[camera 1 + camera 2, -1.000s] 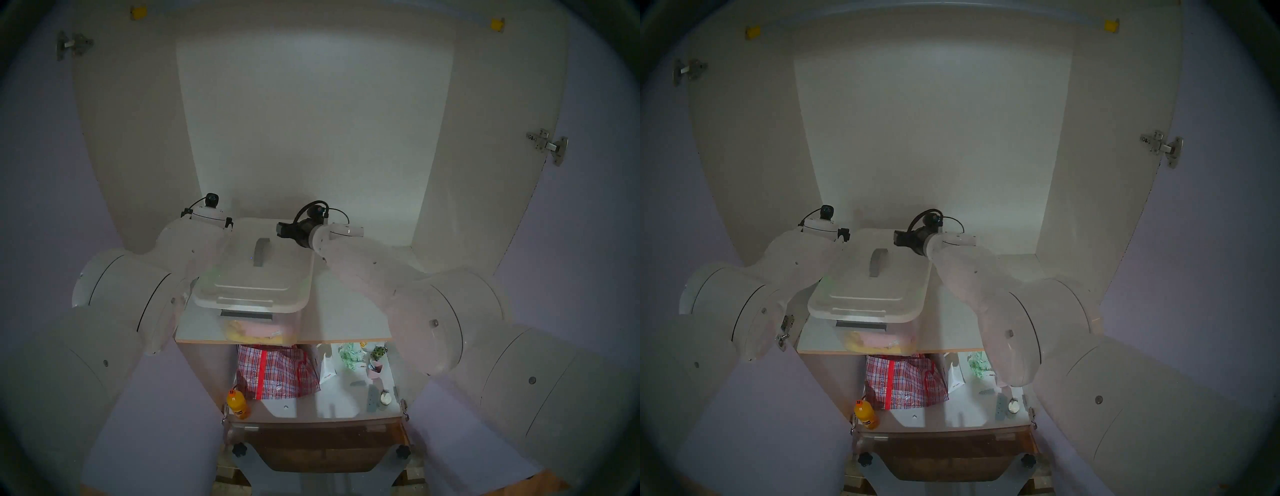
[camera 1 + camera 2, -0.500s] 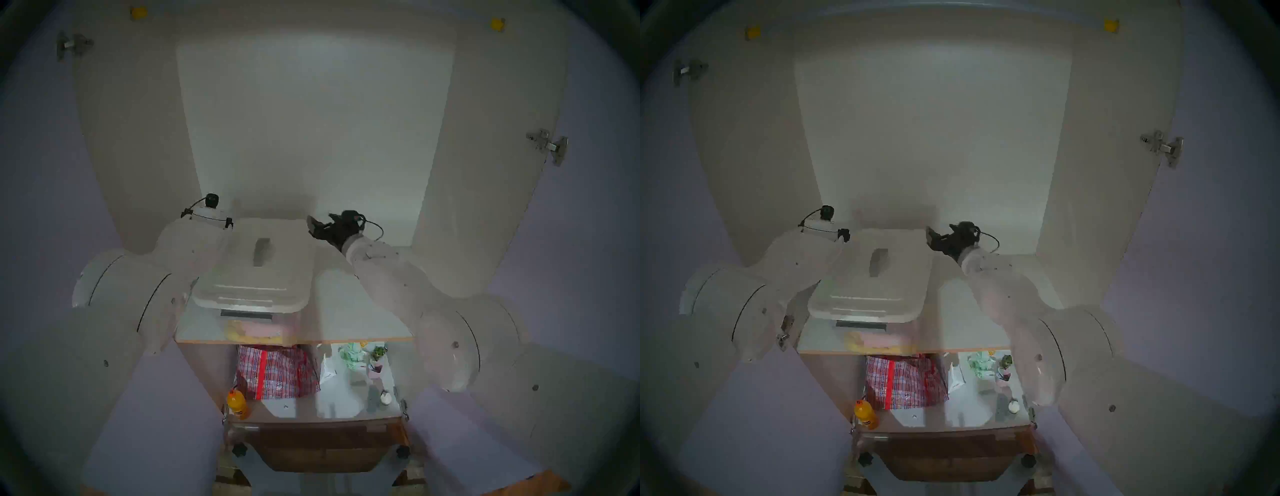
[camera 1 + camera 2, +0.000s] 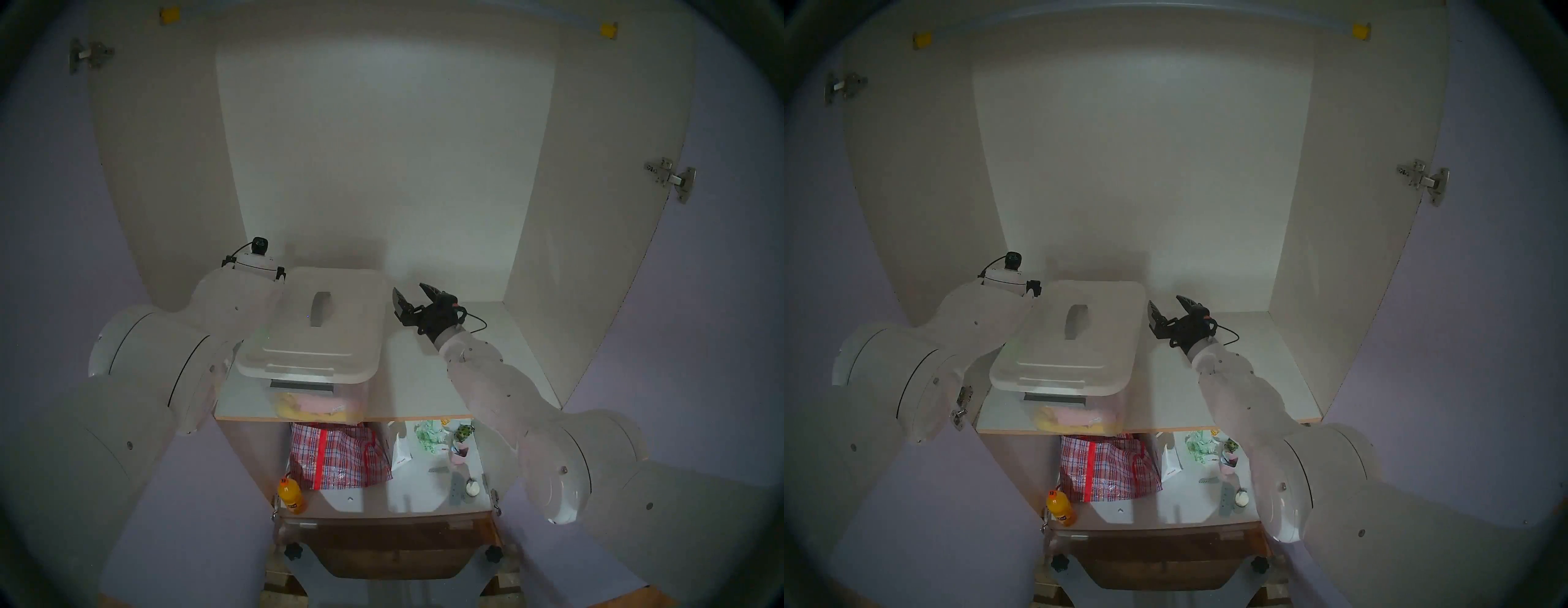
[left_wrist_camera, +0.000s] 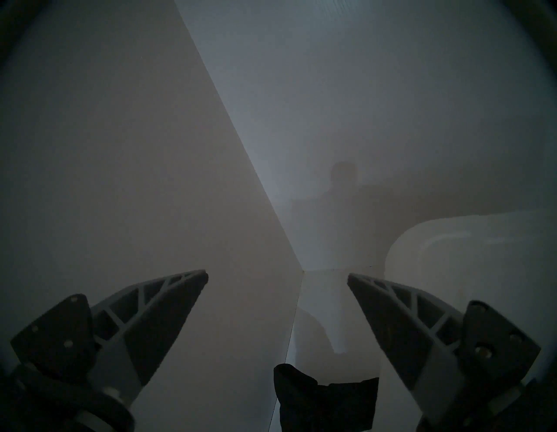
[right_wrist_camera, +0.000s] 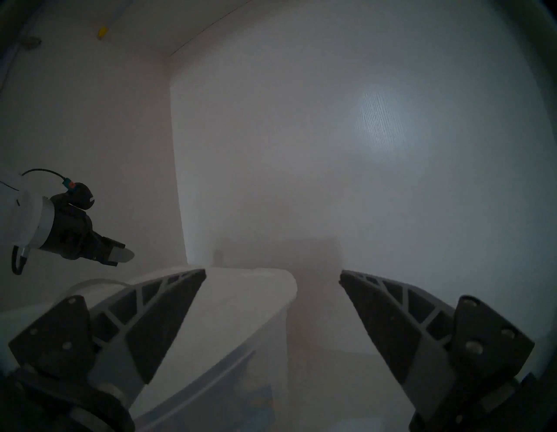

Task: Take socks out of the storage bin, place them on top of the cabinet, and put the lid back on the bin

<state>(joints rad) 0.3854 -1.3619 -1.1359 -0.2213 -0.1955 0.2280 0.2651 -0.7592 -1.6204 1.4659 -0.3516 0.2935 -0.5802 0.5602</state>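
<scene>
Since the earlier frame our right end effector (image 3: 410,294) has come off the lid (image 3: 314,322) and dropped to its right, mid-frame in the head view; fingers spread, holding nothing. Lid sits on the storage bin (image 3: 352,392), centre-left on the upper shelf (image 3: 428,382) of the cabinet (image 3: 382,148). Left end effector (image 4: 277,276) at the bin's left, spread, empty. We see a dark sock (image 4: 325,401) below it.
</scene>
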